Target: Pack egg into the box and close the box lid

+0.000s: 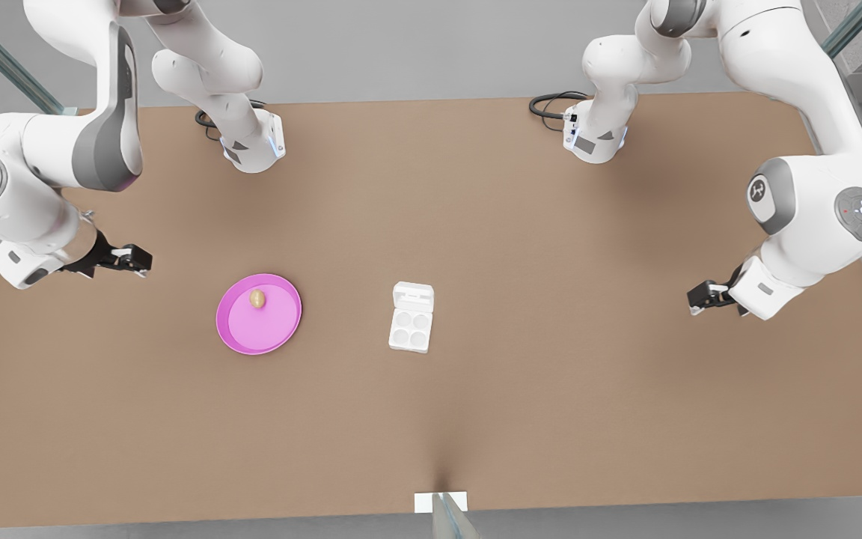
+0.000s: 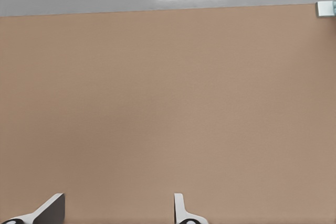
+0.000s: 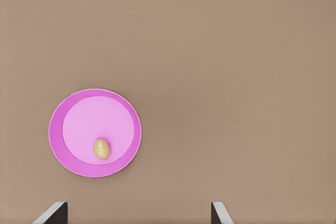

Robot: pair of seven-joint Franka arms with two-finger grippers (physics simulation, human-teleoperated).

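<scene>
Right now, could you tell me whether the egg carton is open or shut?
Open: the box lid lies folded back flat on the table, and the box shows four empty cups.

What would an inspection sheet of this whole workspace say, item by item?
Surface: brown table, bare apart from the items below.
Job's things: egg lies on the pink plate; box stands open, its four cups empty, with the box lid folded back on the side toward the arm bases.
Clutter: nothing seen.
Grippers: right gripper hovers at the front view's left, near the plate, fingers open; left gripper hovers at the front view's right, fingers open; neither holds anything.
Cables: black cables loop beside each arm's base.
Surroundings: grey floor; white bracket at the table's near edge.
</scene>
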